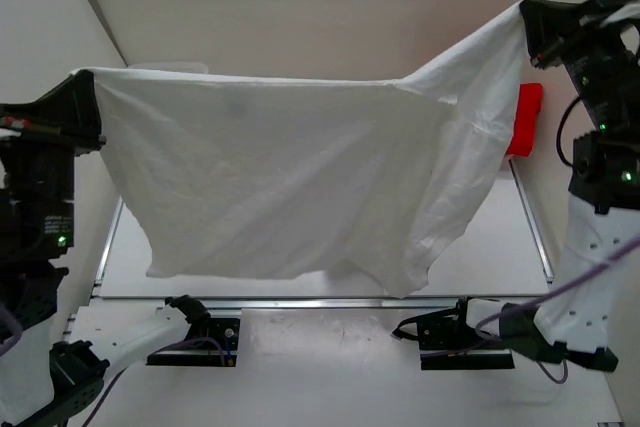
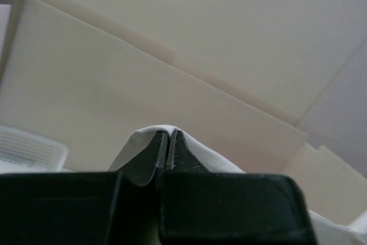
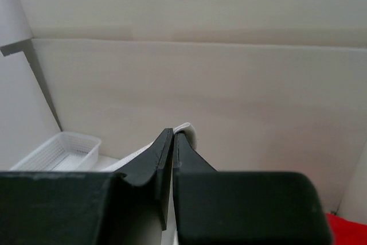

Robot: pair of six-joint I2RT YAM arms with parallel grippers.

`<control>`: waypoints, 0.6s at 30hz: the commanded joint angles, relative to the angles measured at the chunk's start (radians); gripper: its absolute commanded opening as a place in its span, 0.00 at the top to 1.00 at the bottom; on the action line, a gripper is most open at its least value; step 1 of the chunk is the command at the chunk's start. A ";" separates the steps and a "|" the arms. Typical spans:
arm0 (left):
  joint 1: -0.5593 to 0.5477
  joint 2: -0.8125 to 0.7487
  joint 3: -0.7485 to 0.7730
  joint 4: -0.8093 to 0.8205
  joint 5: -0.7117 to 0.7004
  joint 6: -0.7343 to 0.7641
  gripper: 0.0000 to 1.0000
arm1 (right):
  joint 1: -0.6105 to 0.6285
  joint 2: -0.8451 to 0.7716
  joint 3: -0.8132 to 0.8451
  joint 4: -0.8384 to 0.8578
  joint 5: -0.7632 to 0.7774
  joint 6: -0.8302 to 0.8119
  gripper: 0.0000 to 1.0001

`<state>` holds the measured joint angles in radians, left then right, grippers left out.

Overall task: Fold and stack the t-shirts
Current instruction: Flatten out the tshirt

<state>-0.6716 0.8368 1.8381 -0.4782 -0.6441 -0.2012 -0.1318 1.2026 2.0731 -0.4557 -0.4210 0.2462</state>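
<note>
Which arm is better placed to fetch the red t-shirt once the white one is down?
Likely right: the red t-shirt sits beside the right arm; the left fingers pinch the white t-shirt at the far side.

Table [image 1: 490,247] with two things
Red shirt [image 1: 524,119] lies at its right edge; a mesh basket [image 3: 57,150] sits far left.

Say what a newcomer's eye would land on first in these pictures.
A large white t-shirt hangs spread in mid-air like a banner, filling the overhead view's middle. The left fingers pinch its upper left corner and the right fingers its upper right, which sits higher. What looks like a red t-shirt peeks out at its right edge.
</note>
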 commanded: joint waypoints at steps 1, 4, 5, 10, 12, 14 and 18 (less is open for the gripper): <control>0.033 0.120 -0.007 0.024 -0.091 0.095 1.00 | -0.035 0.096 0.024 0.100 -0.056 0.036 1.00; 0.236 0.212 -0.005 0.001 0.068 0.050 1.00 | -0.042 0.178 0.047 0.132 -0.067 0.048 1.00; 0.392 0.253 -0.004 -0.005 0.221 0.001 1.00 | -0.039 0.210 0.061 0.135 -0.070 0.051 0.99; 0.605 0.392 -0.074 0.088 0.590 -0.138 1.00 | -0.017 0.328 0.079 0.167 -0.058 0.024 1.00; 0.622 0.467 -0.053 0.125 0.641 -0.164 1.00 | -0.012 0.401 0.111 0.178 -0.045 0.025 1.00; 0.665 0.610 0.049 0.121 0.693 -0.179 1.00 | 0.003 0.493 0.226 0.193 -0.030 0.025 1.00; 0.760 0.992 0.562 0.027 0.869 -0.269 1.00 | -0.037 0.684 0.401 0.286 -0.036 0.106 1.00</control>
<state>0.0105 1.6901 2.1117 -0.4751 0.0628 -0.3855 -0.1398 1.8343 2.3856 -0.3283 -0.4870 0.3050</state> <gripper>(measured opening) 0.038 0.004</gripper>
